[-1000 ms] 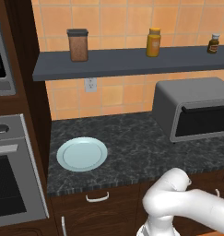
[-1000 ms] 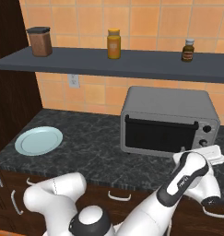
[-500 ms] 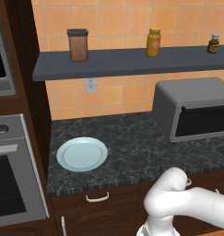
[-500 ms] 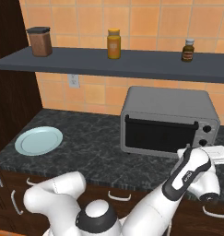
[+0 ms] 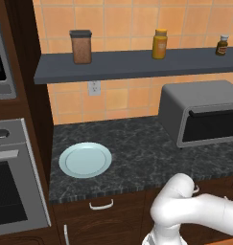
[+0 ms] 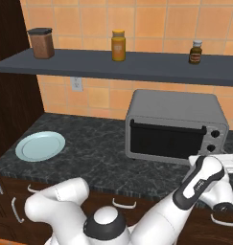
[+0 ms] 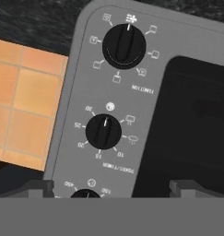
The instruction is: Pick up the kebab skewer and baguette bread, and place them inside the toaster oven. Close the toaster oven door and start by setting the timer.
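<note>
Gripper [image 7: 111, 188] spread wide, empty, facing the oven [image 6: 175, 125] control panel just ahead; temperature knob [image 7: 103, 131] between the fingertips' line, door [image 7: 191, 129] shut beside it. Farther left on counter [image 5: 137, 158], bare plate [image 5: 85, 159].

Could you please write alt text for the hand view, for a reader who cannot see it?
Close-up, rolled upside down, of the toaster oven control panel: three black knobs in a column, the middle timer knob ringed by minute marks. The dark glass toaster oven door is at right, orange wall tiles at left; the open gripper faces the panel.
</note>
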Robot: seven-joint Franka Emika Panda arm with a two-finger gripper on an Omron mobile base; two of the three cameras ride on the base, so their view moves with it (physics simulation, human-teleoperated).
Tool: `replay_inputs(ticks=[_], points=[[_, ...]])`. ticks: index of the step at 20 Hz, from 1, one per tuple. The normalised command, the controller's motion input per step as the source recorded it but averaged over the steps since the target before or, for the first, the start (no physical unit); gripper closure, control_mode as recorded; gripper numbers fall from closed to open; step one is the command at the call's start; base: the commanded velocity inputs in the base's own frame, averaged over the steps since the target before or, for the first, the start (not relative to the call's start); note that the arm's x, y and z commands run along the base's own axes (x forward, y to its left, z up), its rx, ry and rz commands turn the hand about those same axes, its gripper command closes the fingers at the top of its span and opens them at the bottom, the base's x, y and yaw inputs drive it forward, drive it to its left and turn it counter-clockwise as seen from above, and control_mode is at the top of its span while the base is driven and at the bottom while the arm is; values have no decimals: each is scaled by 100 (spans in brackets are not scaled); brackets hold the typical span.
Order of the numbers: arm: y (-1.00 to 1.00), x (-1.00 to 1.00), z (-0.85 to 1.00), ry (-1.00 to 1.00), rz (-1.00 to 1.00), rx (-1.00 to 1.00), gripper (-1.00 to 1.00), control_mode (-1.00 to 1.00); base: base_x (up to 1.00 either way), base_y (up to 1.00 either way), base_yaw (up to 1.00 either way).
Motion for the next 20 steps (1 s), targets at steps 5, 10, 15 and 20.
replay_inputs(ticks=[5,10,15,20], points=[[3,3,-9,0,0,1,-100,-100,0,0,0],[15,8,-8,0,0,2,-100,-100,0,0,0],[1,26,0,0,0,3,-100,-100,0,0,0],[-9,14,-4,0,0,3,-100,-100,0,0,0]])
